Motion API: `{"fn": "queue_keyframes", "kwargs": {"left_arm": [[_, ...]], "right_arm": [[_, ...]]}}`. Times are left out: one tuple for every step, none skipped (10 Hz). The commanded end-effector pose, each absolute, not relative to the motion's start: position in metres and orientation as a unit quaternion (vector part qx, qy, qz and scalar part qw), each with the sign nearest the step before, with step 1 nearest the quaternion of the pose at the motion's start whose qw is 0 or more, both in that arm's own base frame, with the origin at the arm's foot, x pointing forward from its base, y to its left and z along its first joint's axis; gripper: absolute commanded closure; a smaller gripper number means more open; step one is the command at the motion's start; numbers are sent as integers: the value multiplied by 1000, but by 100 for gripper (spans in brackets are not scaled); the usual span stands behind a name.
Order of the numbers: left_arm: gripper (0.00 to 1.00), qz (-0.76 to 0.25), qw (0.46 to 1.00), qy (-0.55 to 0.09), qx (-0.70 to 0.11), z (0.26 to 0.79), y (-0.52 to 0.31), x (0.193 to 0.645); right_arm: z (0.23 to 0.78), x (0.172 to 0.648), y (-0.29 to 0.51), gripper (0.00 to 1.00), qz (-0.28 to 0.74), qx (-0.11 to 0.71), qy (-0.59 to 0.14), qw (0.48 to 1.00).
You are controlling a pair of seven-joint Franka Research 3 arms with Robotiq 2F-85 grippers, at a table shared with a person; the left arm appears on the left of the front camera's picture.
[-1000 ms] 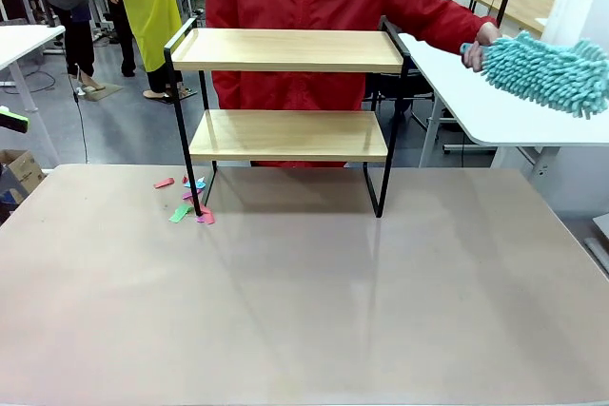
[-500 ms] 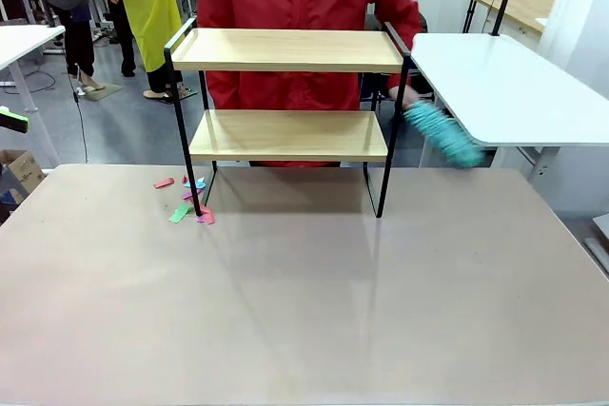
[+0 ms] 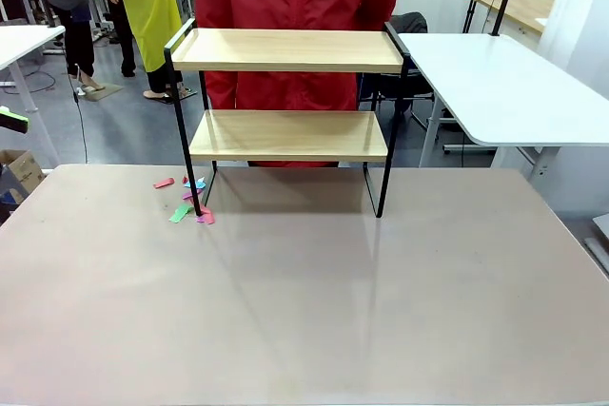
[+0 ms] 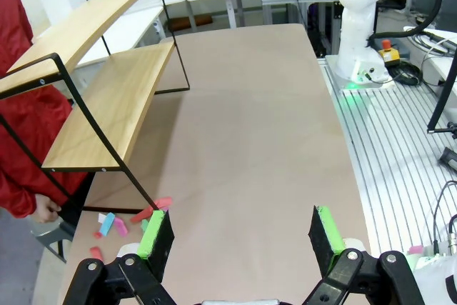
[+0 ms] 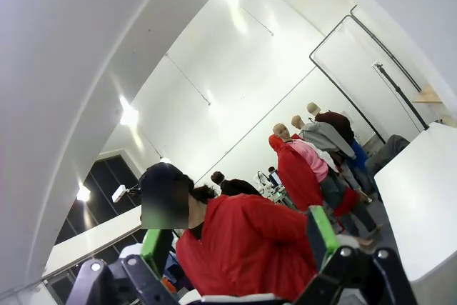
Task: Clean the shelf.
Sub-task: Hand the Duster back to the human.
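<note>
- Two-tier shelf of light wooden boards in a thin black metal frame [image 3: 285,102]: upright at the far middle of the desk, four legs on the surface, both boards bare and free of visible litter in the front view.
- Same shelf in the left wrist view [image 4: 100,83]: seen end-on at upper left, boards again bare; no dust or crumbs discernible at this resolution.
- Small scraps of coloured paper, pink, green and blue [image 3: 188,202]: scattered on the desk around the shelf's front-left leg, touching or just beside it; seen too near the frame's foot in the left wrist view [image 4: 121,223].
- Matt beige desk [image 3: 304,311]: otherwise bare between shelf and near edge.
- Left tool, black with green pads [image 4: 235,230]: released, jaws wide apart, nothing between them, hovering above the desk near the scraps.
- Right tool [image 5: 239,241]: likewise released and empty, aimed upward toward wall and ceiling, away from the desk.
- Person in a red jacket [image 3: 295,7]: standing directly behind the shelf, hands not visible in the front view.
- Judged step: shelf boards apparently cleared; remaining litter lies on the desk at the leg.
- Advised approach: low, slow descent of the left tool beside the leg; gathering scraps away from the frame; avoiding any nudge against the thin leg, likely to shift or tip the light rack.
</note>
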State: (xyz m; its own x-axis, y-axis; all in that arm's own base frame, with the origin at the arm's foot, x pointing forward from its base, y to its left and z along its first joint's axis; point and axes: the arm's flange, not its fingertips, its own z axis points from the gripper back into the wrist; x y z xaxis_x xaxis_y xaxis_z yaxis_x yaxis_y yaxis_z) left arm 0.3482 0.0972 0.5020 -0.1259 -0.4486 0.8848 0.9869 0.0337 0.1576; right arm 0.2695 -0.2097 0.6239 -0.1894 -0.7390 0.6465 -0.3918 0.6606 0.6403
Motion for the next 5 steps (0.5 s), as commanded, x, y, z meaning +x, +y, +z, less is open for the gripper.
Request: {"fn": "queue_keyframes", "kwargs": {"left_arm": [[0,-617,571,-436,-320,504,97,349],[0,-617,571,-436,-320,504,97,349],[0,-617,571,-436,-320,504,97,349],[0,-617,571,-436,-320,504,97,349],[0,-617,571,-436,-320,504,97,349]], "right_arm": [[624,269,-208,0,-175,387,-750,508],[624,269,-208,0,-175,387,-750,508],[624,269,-208,0,-175,387,-750,508],[624,269,-208,0,-175,387,-750,508],[624,269,-208,0,-175,387,-750,508]]}}
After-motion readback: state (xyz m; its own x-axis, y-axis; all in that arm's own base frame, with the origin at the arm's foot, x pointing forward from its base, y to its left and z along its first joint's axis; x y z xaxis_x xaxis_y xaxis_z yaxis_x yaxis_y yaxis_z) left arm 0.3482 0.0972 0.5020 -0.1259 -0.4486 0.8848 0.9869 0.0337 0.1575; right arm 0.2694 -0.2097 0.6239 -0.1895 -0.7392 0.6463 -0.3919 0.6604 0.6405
